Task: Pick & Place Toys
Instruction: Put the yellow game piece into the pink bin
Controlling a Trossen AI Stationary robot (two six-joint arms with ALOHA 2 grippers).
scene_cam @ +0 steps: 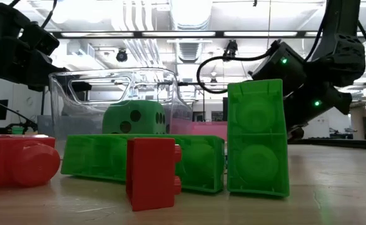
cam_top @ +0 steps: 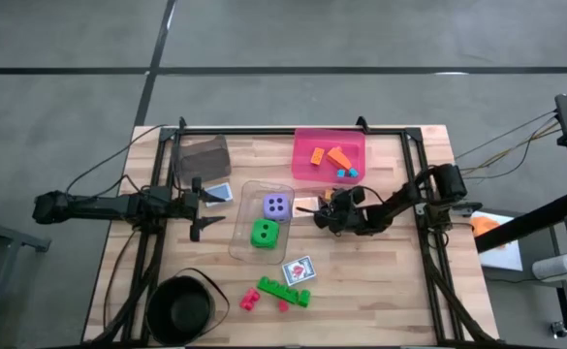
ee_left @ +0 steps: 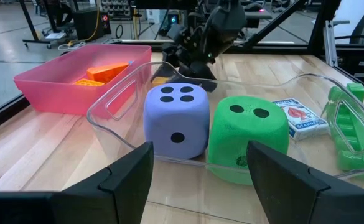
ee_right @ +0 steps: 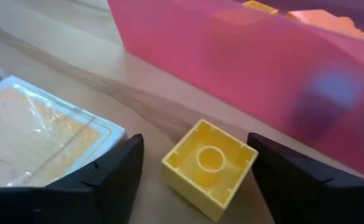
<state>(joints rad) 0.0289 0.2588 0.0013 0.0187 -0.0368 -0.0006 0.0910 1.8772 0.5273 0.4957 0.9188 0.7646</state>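
Black left gripper [cam_top: 205, 206] on the left side of the tabletop [cam_top: 390, 291]: waiting, fingers spread wide, nothing held. Just beside it, a small card [cam_top: 220, 192].

Next along, the clear bin [cam_top: 239, 242], with the purple dice [cam_top: 276, 206] and the green dice [cam_top: 264, 234] side by side inside. Nearer the front edge, a picture card [cam_top: 299, 269], a long green brick [cam_top: 283, 291] and small pink bricks [cam_top: 251, 301], all loose on the wood.

Further right, the right gripper [cam_top: 327, 211], down low between the clear bin and the pink bin [cam_top: 302, 170]. Fingers spread apart, pinching nothing yet. Between them, on the wood, a yellow brick [ee_right: 210, 167], turned corner-on. Just beside it, a shiny card [ee_right: 38, 143]. Orange and teal bricks [cam_top: 330, 157] already inside the pink bin.

Looks like getting ready to grab the yellow brick.

Could go wrong like this: squeezing on the corners, so the brick spins or pops out. Could also catch the card edge with one finger and drag it along. Could bump the pink bin wall while lifting, since so near.
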